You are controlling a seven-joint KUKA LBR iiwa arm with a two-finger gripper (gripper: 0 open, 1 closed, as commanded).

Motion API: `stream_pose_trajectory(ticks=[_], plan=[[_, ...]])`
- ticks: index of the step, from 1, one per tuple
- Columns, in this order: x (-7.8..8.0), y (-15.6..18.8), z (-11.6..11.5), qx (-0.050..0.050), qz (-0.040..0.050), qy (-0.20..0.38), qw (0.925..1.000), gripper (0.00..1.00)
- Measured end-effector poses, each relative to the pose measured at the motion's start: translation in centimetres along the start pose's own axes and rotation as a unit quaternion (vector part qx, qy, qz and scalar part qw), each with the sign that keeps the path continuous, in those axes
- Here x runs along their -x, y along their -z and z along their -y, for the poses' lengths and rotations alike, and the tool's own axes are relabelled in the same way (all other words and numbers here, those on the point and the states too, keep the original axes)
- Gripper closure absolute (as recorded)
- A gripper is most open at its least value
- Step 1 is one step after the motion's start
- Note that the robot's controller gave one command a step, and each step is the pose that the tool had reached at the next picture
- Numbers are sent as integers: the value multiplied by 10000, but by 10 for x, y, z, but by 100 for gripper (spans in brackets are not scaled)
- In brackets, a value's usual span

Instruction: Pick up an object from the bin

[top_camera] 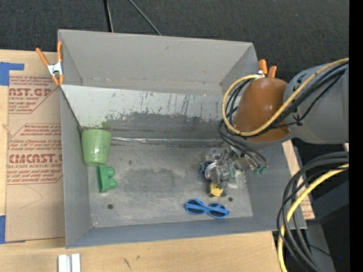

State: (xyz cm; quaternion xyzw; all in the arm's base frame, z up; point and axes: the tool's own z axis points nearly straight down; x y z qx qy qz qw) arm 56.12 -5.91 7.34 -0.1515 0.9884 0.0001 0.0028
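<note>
**End effector low on the right of the bin, at a small yellow piece**

The arm reaches into the grey metal bin (153,61) from the right. Its rounded orange wrist cover (258,109) is ringed by yellow and black cables (232,103). The end effector (218,173) is low over the right part of the bin floor, close to the right wall. A small yellow lumpy piece (216,191) lies at its tip, touching it or just under it. Metal parts and wiring crowd the tip, so I cannot tell whether that piece is gripped, or whether the end effector is apart or together. Just in front, near the front wall, lies a flat blue plastic piece shaped like a pair of glasses (206,209). Well apart, on the left side, a pale green plastic cup (95,146) lies tipped against the left wall. A small darker green plastic block (105,179) sits just beside it, toward the front.
</note>
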Motion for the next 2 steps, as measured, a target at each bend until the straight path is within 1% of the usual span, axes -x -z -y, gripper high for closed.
stream_pose_trajectory(ticks=[1,2], plan=[[-6,99,21,-19,17,137,9999,100],[-18,146,12,-10,4,135,9999,100]])
